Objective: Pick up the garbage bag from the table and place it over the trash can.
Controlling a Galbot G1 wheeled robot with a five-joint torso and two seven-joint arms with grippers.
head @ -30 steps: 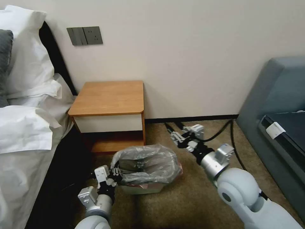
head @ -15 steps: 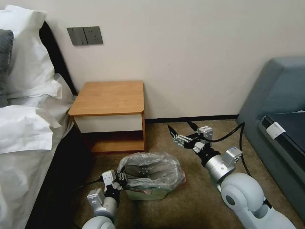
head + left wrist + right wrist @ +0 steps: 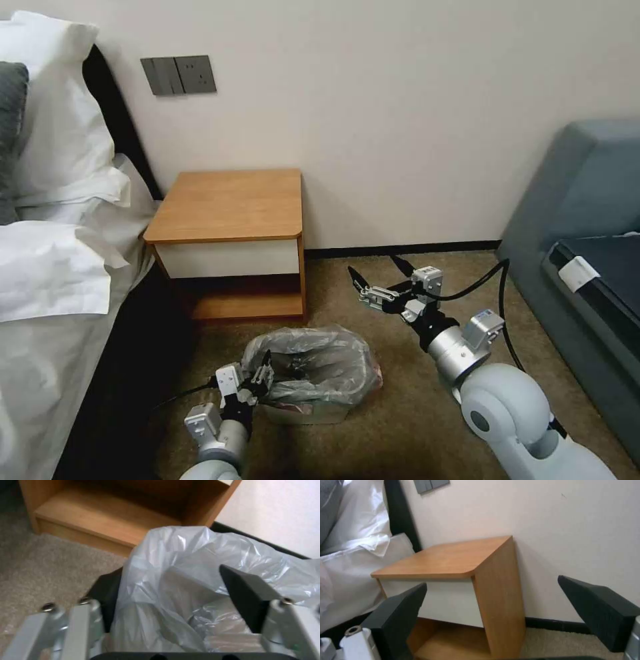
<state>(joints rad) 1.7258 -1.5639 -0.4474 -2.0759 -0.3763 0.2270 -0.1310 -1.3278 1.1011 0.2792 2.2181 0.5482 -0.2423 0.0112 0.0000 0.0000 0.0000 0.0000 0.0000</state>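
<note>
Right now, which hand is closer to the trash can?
The left hand. It is open at the near left rim of the trash can, its fingers straddling the garbage bag. The right hand hangs open, apart, beyond the can's right side.

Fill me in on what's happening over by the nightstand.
The thin grey translucent garbage bag is draped over the small cream-white plastic trash can on the carpet in front of the wooden nightstand table. The left hand sits at the bag's near-left edge, fingers spread around the plastic. The right hand hangs open above the carpet to the right of the nightstand, holding nothing.
</note>
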